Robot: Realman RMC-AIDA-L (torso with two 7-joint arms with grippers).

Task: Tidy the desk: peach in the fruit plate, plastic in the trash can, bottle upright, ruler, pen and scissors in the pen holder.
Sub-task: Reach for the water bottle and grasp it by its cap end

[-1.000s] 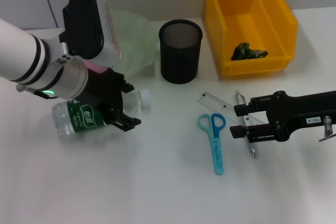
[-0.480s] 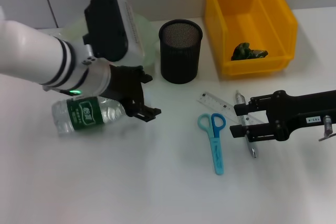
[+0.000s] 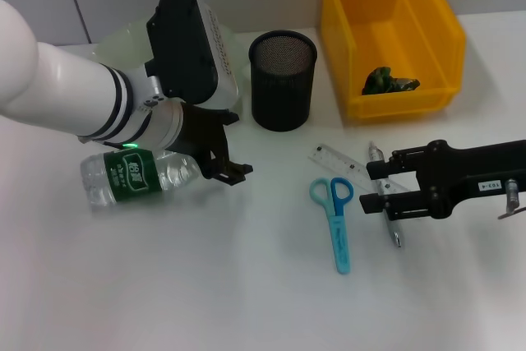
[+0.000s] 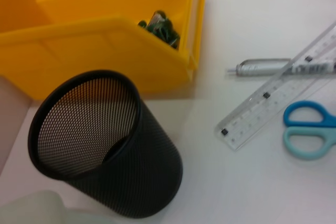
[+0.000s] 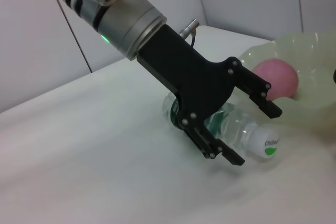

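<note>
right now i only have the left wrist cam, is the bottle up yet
Observer: No, the bottle lies on its side.
Operator: left pincer on it?
Observer: The left pincer is open at the bottle's cap end, not shut on it.
Operator: and the right one
Observer: The right pincer is open, low over the pen beside the ruler.
</note>
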